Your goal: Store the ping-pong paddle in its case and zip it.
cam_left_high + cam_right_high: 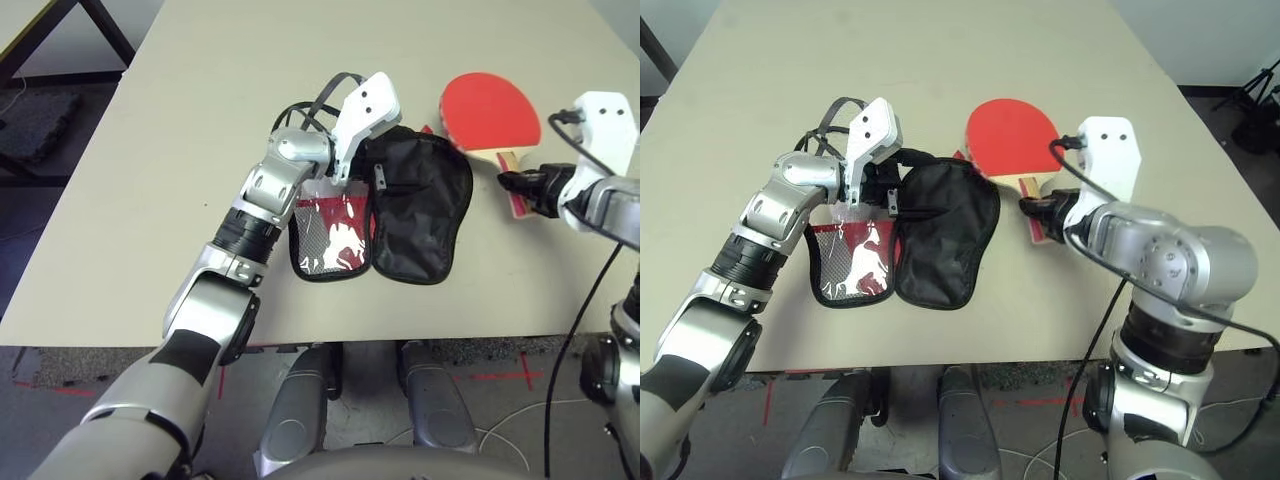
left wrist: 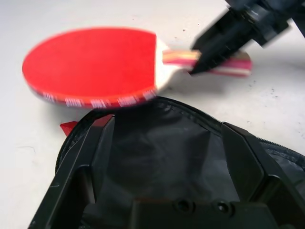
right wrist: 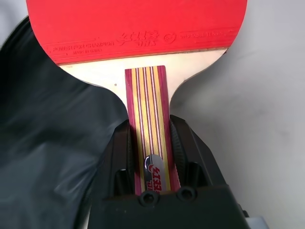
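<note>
Beside case (image 1: pixel 418 205), R gripper (image 3: pixel 151 143) clamps paddle (image 1: pixel 490 108) (by handle).

A pale beige table (image 1: pixel 200 150) with a dark underside edge stands on a grey floor (image 1: pixel 500 400) marked with red tape crosses (image 1: pixel 525 377), a black-framed piece of furniture (image 1: pixel 60 30) to one side and black tripod legs (image 1: pixel 1255 90) at the other.

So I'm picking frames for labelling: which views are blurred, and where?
Left wrist view: the ping-pong paddle and right gripper are smeared, the case lining sharper. Right wrist view: paddle handle crisp. Eye views: evenly lit, sharp.
</note>
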### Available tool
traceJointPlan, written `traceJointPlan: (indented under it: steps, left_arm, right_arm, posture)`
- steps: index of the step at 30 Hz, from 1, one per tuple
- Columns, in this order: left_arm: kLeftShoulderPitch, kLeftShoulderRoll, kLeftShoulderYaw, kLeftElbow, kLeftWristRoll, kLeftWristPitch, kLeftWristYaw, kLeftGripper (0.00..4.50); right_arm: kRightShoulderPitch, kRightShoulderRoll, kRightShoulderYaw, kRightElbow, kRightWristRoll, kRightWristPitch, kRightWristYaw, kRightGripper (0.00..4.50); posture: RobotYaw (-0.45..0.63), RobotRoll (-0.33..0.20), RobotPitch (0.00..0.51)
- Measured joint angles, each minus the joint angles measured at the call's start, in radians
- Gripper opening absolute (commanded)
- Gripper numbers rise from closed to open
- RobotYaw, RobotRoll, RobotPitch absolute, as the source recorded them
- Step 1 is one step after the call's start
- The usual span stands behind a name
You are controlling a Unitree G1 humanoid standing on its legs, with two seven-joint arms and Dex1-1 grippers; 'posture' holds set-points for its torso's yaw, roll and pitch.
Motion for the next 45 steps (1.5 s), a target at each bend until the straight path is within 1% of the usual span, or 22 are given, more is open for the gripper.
traceJointPlan:
  steps: [5,9,13,14,15,17,18,20,22,25,30,38,41,44,45]
  left_arm:
    - [-0.019,-0.005,0.000,0.032,0.001,-0.022,0.005,4.50]
    - [-0.033,-0.008,0.000,0.060,0.003,-0.036,0.007,4.50]
    - [-0.045,-0.012,0.001,0.082,0.004,-0.052,0.008,4.50]
    - [-0.050,-0.017,0.001,0.088,0.004,-0.056,0.008,4.50]
    - [-0.052,-0.020,0.001,0.092,0.004,-0.060,0.009,4.50]
    - [-0.056,-0.020,0.003,0.107,0.005,-0.067,0.011,4.50]
    - [-0.056,-0.020,0.006,0.116,0.005,-0.072,0.013,4.50]
    - [-0.061,-0.027,0.006,0.127,0.006,-0.078,0.016,4.50]
    - [-0.072,-0.042,0.006,0.135,0.005,-0.086,0.016,4.50]
    - [-0.084,-0.046,0.006,0.145,0.006,-0.095,0.016,4.50]
    - [-0.086,-0.047,0.006,0.164,0.006,-0.106,0.016,4.50]
    - [-0.106,-0.056,0.007,0.211,0.006,-0.127,0.016,4.50]
    - [-0.117,-0.064,0.007,0.232,0.007,-0.136,0.016,4.50]
    - [-0.136,-0.082,0.008,0.264,0.007,-0.150,0.016,4.50]
    - [-0.139,-0.085,0.009,0.270,0.007,-0.157,0.015,4.50]
  right_arm:
    - [0.017,-0.002,0.012,-0.009,0.189,0.000,-0.140,1.13]
    - [0.032,0.000,0.023,-0.013,0.374,0.000,-0.285,1.13]
    - [0.039,0.014,0.020,-0.001,0.585,0.001,-0.493,1.13]
    - [0.054,-0.009,0.027,0.008,0.674,-0.020,-0.570,1.13]
    - [0.076,-0.057,0.046,0.019,0.770,-0.052,-0.640,1.13]
    - [0.127,-0.223,0.148,0.038,1.018,-0.202,-0.825,1.13]
    - [0.135,-0.288,0.196,0.039,1.113,-0.279,-0.902,1.13]
    - [0.133,-0.344,0.252,0.033,1.202,-0.406,-0.976,1.13]
    - [0.130,-0.361,0.300,0.028,1.231,-0.483,-1.001,1.13]
    - [0.129,-0.386,0.363,0.019,1.243,-0.549,-1.009,1.13]
    - [0.127,-0.423,0.398,0.001,1.243,-0.608,-1.007,1.13]
    - [0.096,-0.410,0.434,-0.027,1.245,-0.696,-1.055,1.13]
    - [0.064,-0.367,0.439,-0.027,1.245,-0.712,-1.091,1.13]
    - [0.009,-0.266,0.445,0.003,1.247,-0.720,-1.171,1.13]
    - [-0.012,-0.207,0.448,0.019,1.247,-0.727,-1.224,1.13]
  posture:
    - [-0.08,0.000,0.227]
    - [-0.10,0.000,0.226]
    - [-0.11,0.000,0.226]
    - [-0.12,0.000,0.226]
    - [-0.12,0.000,0.226]
    - [-0.13,0.000,0.226]
    - [-0.13,0.000,0.226]
    - [-0.14,0.000,0.227]
    - [-0.14,0.000,0.228]
    - [-0.15,0.000,0.232]
    - [-0.16,0.000,0.234]
    - [-0.19,0.000,0.235]
    - [-0.21,0.000,0.240]
    - [-0.22,0.000,0.250]
    - [-0.23,0.000,0.254]
